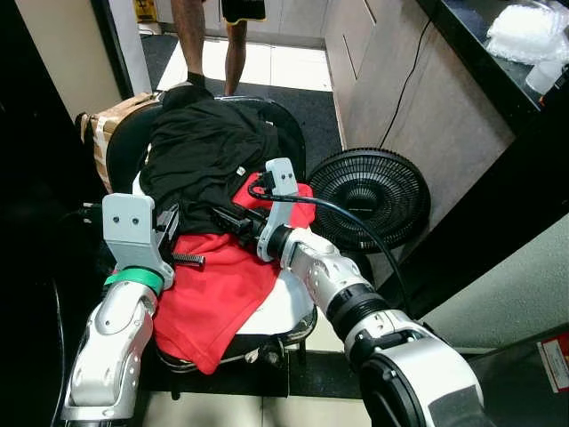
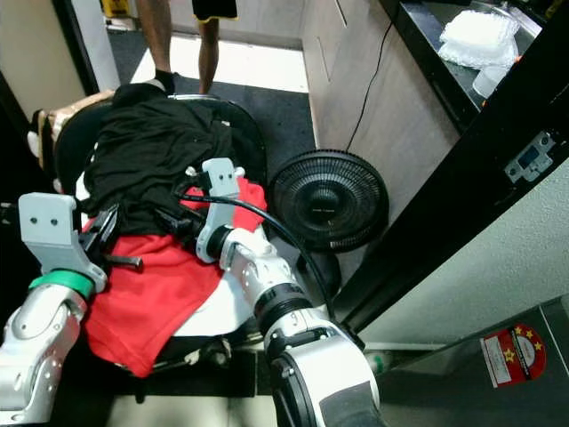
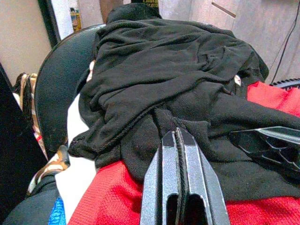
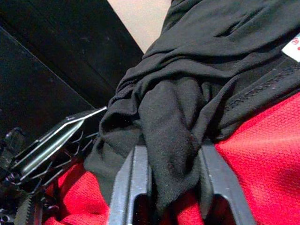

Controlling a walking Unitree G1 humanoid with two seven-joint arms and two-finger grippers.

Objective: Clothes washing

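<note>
A black garment lies heaped on a chair, partly over a red garment that spreads across the seat and hangs off its front. My right gripper reaches in from the right at the seam between the two. In the right wrist view its fingers stand on either side of a bunched fold of the black garment, pinching it. My left gripper sits at the pile's left side. Its fingers are pressed together, with the tip against the black garment's edge.
The black chair back rises behind the pile, with a tan bag at its left. A black floor fan stands close on the right, by a cabinet wall. A person's legs stand beyond the chair. A dark counter runs at far right.
</note>
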